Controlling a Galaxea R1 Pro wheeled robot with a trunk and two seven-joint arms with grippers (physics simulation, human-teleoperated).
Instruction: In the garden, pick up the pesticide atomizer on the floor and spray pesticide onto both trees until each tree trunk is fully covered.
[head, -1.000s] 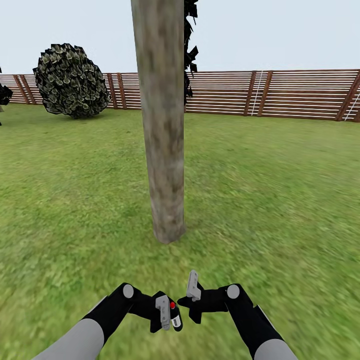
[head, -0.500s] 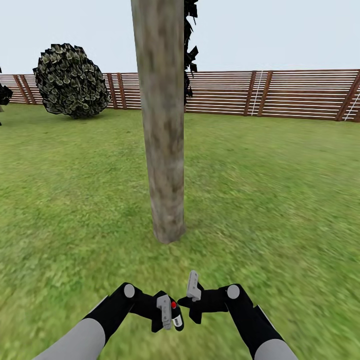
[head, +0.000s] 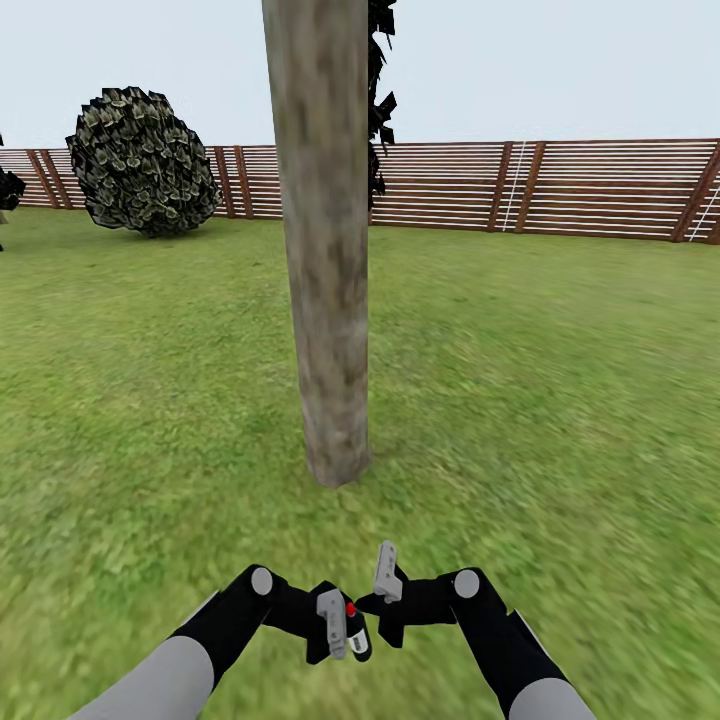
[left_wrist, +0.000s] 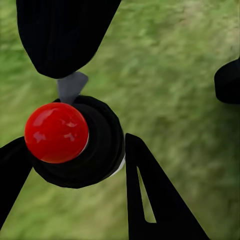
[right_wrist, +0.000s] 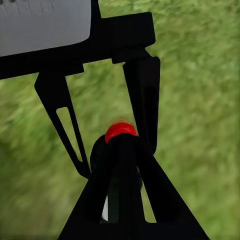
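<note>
Your left gripper (head: 340, 625) is clamped on the pesticide atomizer (head: 354, 632), held low and near with its red top up, presumably to aim at the trunk (head: 325, 250) straight ahead. Right gripper (head: 385, 590) beside it: jaw state unclear. Count: one atomizer, one trunk, one round bush (head: 142, 163) far left.

Fenced garden, grass lawn (head: 560, 400), slatted wooden fence (head: 560, 188), bare tree trunk (head: 325, 260), round bush (head: 142, 162), open sky
</note>
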